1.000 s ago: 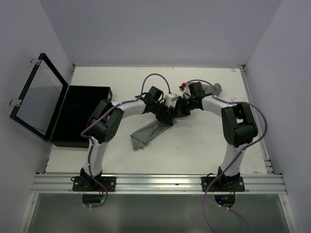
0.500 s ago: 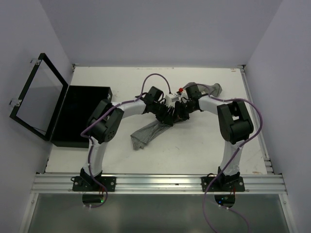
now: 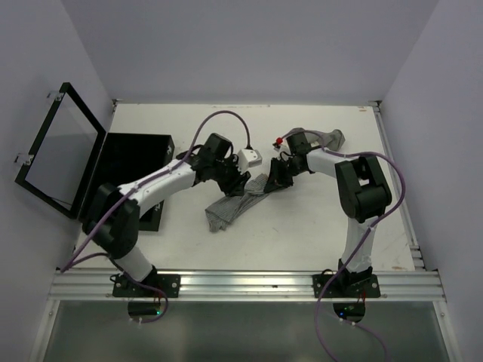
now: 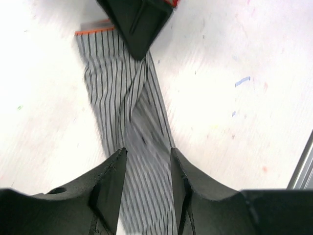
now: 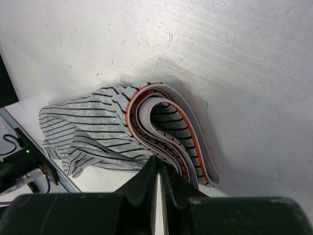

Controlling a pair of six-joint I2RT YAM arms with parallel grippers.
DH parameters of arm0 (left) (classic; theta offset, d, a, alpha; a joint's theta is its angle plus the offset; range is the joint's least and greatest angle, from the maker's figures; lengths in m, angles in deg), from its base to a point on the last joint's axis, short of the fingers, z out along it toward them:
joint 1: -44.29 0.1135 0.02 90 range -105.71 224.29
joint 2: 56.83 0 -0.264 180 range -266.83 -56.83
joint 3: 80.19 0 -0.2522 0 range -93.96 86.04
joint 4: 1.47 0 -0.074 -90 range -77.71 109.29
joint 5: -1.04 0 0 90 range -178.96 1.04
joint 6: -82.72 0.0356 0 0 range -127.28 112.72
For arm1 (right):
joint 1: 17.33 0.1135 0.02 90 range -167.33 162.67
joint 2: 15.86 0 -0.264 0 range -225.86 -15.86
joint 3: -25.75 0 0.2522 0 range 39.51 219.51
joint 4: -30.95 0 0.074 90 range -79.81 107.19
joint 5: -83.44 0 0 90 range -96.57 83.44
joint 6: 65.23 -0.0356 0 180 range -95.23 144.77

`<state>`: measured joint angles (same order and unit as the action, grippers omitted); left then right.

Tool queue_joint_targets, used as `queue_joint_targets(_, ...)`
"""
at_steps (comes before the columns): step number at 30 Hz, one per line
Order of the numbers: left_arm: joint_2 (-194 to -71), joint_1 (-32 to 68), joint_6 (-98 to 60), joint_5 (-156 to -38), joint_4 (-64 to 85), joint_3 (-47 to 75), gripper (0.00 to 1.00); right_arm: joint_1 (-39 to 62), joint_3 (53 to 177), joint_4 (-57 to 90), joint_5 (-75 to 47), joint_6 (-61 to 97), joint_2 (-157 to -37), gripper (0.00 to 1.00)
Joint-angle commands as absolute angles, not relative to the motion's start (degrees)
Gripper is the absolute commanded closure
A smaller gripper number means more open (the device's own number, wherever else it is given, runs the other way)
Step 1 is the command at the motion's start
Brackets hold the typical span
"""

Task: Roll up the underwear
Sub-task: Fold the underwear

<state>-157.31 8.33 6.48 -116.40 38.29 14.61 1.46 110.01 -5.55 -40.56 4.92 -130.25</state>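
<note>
No text, number, label or brand can be read on the underwear (image 5: pixel 88 128) or anywhere else in these views.

We see soft, striped knit-cloth underwear (image 5: pixel 88 127), a matt, scuffed white table (image 5: pixel 220 49), and a glossy black lid (image 3: pixel 56 151).
</note>
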Motion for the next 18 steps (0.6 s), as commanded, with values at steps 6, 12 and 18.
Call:
queue_joint_targets(6,-140.59,8.00,13.12,-104.27,43.15,29.95,0.56,0.42,107.98,-5.22,-35.39,5.00,-131.79,0.89)
queue_joint_targets(12,-140.67,4.22,10.48,-101.97,40.95,32.52,0.56,0.42,107.71,-4.87,-35.57,4.47,-132.05,0.89)
queue_joint_targets(18,-141.20,1.40,7.93,-103.20,39.28,34.45,0.56,0.42,107.89,-4.87,-35.66,4.30,-132.67,0.89)
